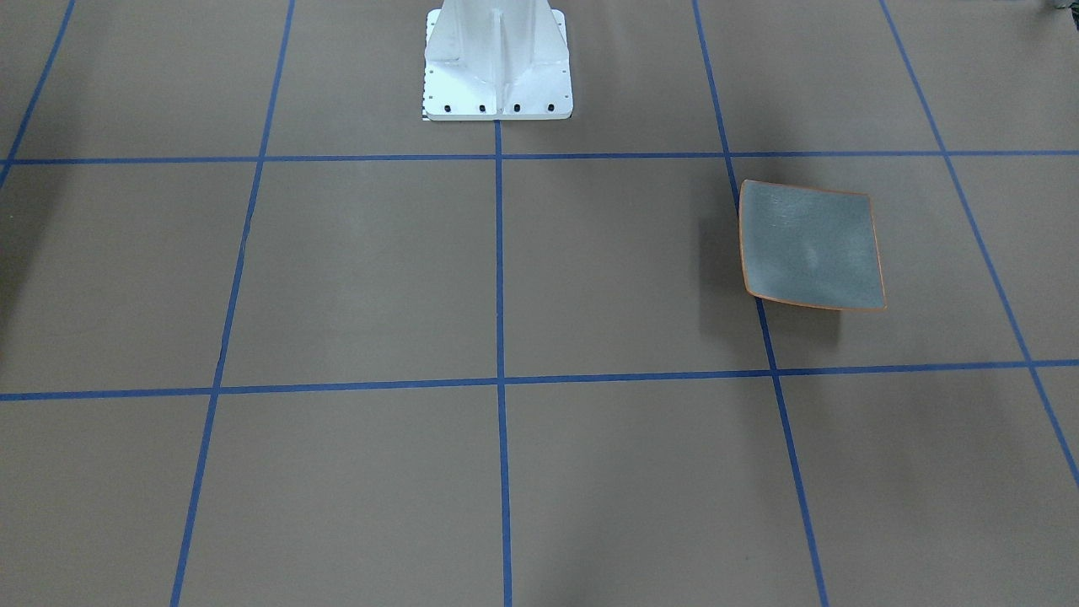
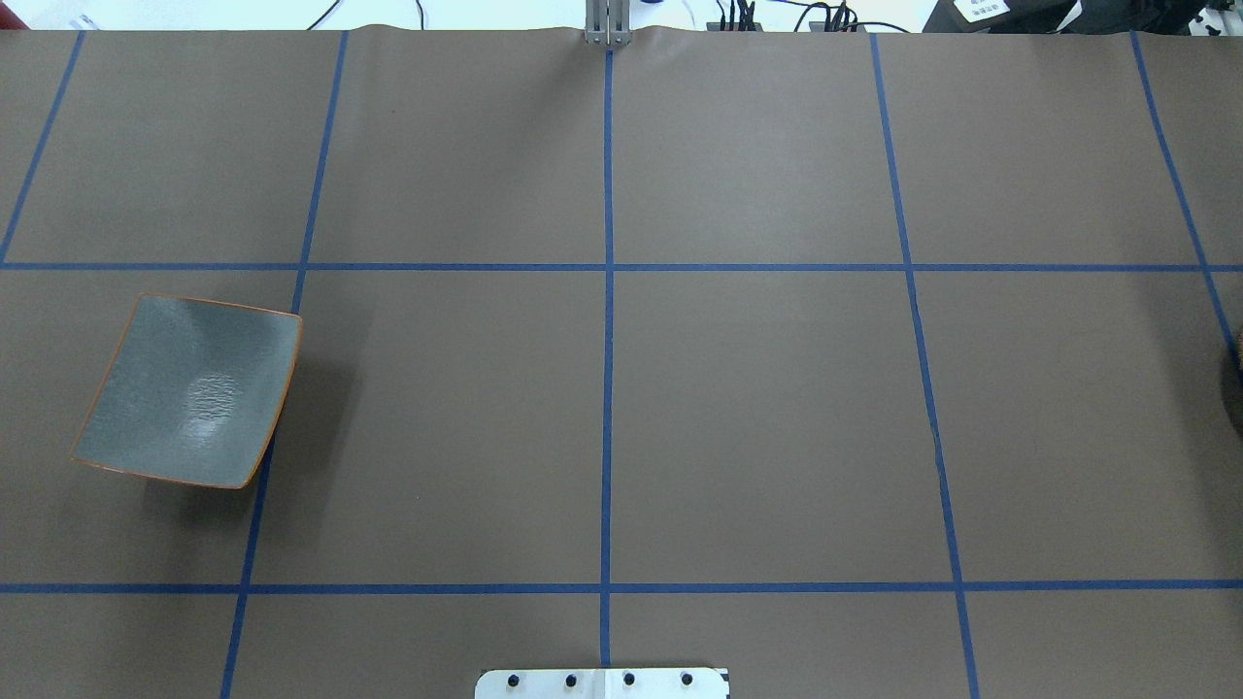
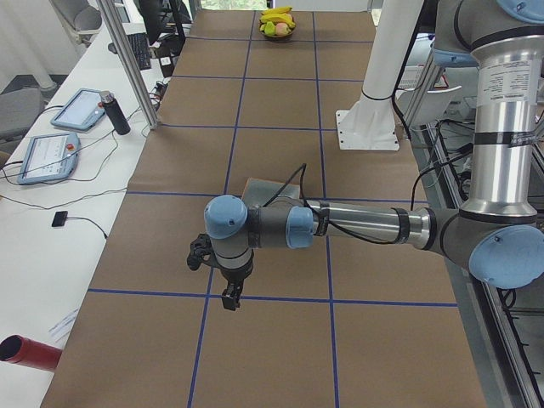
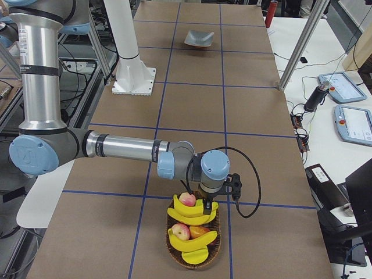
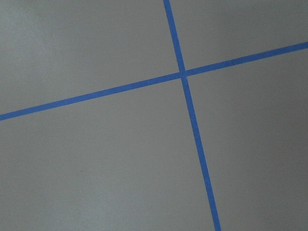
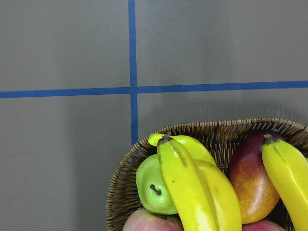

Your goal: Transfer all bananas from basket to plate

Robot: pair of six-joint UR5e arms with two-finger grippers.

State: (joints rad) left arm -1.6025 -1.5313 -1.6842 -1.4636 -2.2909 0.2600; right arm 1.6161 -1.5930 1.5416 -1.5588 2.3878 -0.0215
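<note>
Several yellow bananas point(image 4: 192, 220) lie in a wicker basket point(image 4: 174, 251) at the table's right end, mixed with other fruit. The right wrist view shows two bananas point(image 6: 192, 185) over the basket's rim point(image 6: 202, 127). The far end of the exterior left view shows them too point(image 3: 277, 15). The grey-blue plate point(image 2: 189, 388) with an orange rim stands empty on the robot's left side point(image 1: 809, 244) point(image 4: 199, 38). My right gripper point(image 4: 207, 204) hangs just over the basket's near end; I cannot tell if it is open or shut. My left gripper point(image 3: 229, 299) hangs over bare table beyond the plate; its state is unclear.
The basket also holds red apples point(image 4: 187, 199), a green pear point(image 6: 154, 185) and a reddish mango point(image 6: 252, 178). The white robot pedestal point(image 1: 497, 67) stands at mid table. Blue tape lines point(image 2: 607, 320) grid the brown table. A side bench holds tablets point(image 3: 47, 157).
</note>
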